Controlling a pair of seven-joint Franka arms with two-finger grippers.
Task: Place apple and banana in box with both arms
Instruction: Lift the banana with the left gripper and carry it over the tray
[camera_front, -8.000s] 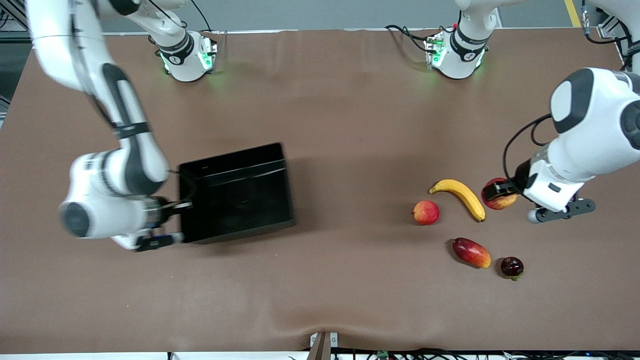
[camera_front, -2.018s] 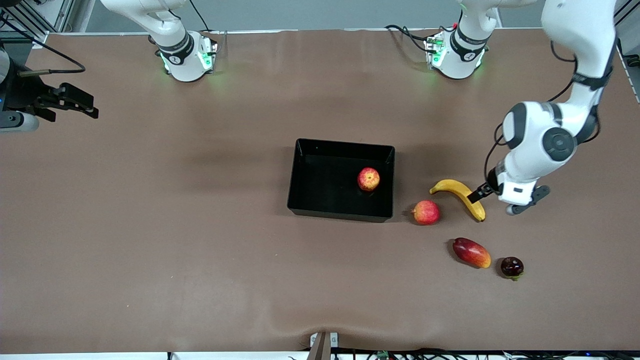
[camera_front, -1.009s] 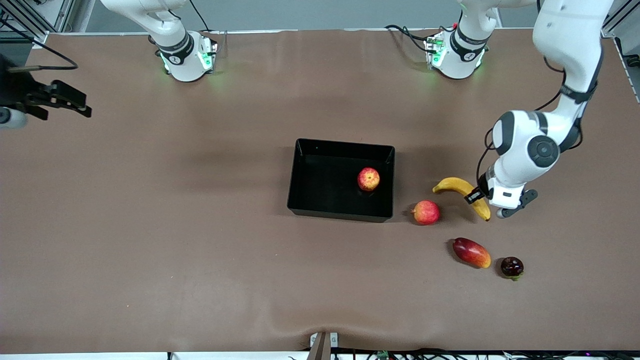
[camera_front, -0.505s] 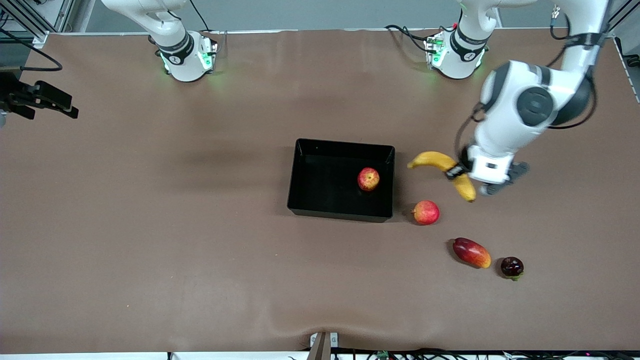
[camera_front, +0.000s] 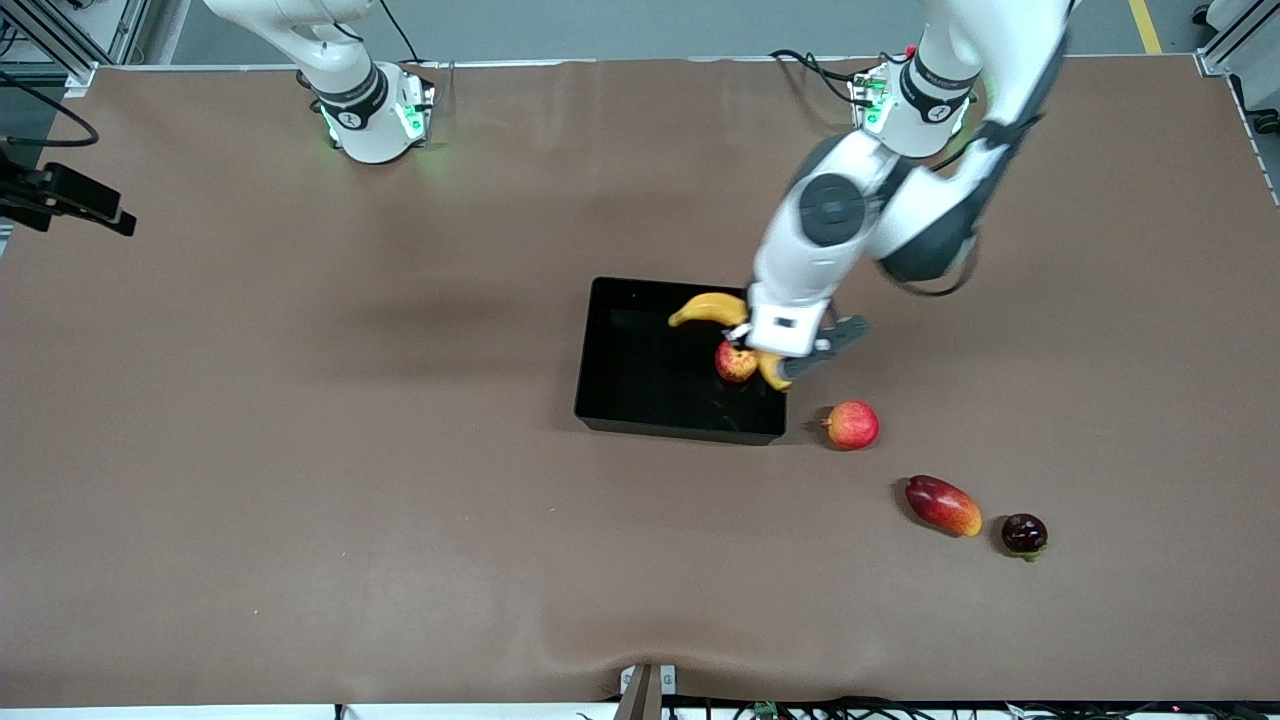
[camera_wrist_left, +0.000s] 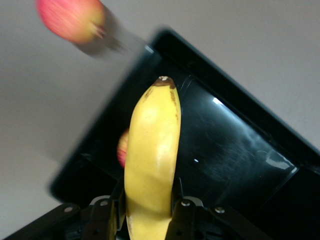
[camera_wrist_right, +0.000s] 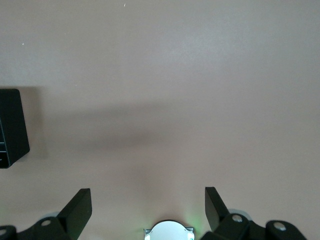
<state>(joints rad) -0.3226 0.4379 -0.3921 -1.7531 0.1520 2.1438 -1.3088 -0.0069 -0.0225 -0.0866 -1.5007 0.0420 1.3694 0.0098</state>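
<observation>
Apple (camera_front: 735, 362) in box (camera_front: 640, 400); left pincer (camera_front: 752, 352) holds banana (camera_front: 708, 308) above.

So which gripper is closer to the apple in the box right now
Left. The left gripper, shut on the banana, is over the box right by the apple. The right gripper waits open at the right arm's end of the table.
</observation>
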